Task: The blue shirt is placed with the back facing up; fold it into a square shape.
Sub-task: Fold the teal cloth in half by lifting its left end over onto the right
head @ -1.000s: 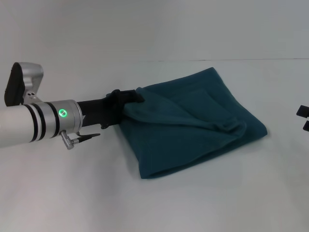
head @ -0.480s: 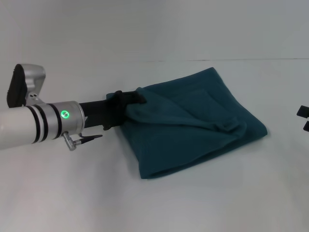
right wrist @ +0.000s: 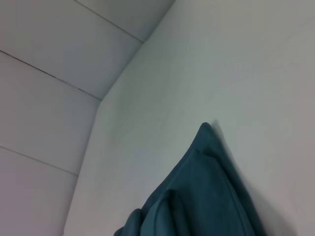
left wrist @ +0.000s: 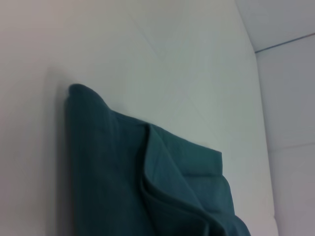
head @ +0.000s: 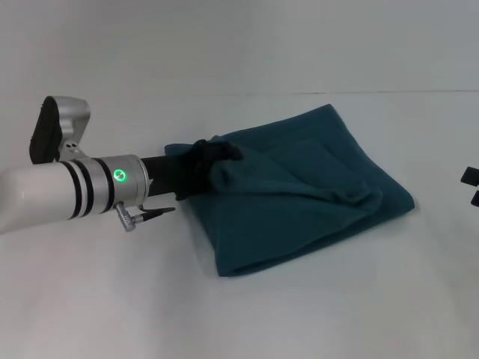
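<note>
Left end effector (head: 217, 153) part open at blue shirt (head: 299, 194) edge, arm low

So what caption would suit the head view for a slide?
Left gripper sits part open at the left edge of the folded shirt on the white table; right gripper waits at the right.

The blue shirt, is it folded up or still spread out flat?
Folded: the blue shirt lies in stacked layers, no sleeves showing, left gripper at its edge.

Left arm stretched forward, left gripper (head: 217, 155) partly open, right gripper (head: 471, 186) parked far right.
</note>
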`<control>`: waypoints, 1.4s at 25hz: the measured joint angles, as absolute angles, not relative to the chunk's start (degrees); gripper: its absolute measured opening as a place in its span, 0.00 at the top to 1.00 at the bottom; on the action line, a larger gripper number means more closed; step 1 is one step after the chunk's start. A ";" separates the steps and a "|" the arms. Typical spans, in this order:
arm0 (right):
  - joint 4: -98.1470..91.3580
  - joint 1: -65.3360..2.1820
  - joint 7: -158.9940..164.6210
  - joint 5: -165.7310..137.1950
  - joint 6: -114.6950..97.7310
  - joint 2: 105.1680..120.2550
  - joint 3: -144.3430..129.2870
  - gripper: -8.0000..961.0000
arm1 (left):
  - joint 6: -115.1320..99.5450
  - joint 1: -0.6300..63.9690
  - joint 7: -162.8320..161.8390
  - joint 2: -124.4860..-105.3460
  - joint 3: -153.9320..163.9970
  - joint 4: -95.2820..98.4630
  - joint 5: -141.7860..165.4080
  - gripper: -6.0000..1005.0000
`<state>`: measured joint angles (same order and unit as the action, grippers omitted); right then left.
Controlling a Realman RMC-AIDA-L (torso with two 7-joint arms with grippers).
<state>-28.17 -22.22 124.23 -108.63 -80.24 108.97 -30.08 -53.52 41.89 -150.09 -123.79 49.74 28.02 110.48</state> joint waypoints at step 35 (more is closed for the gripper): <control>-28.13 -22.09 124.26 -108.49 -80.37 108.93 -29.84 0.17 | -50.84 45.12 -141.07 -124.34 49.75 23.39 94.36 0.97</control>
<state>-28.13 -22.09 124.26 -108.49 -80.37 108.93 -29.84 -50.84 45.12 -141.07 -124.34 49.75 23.39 94.36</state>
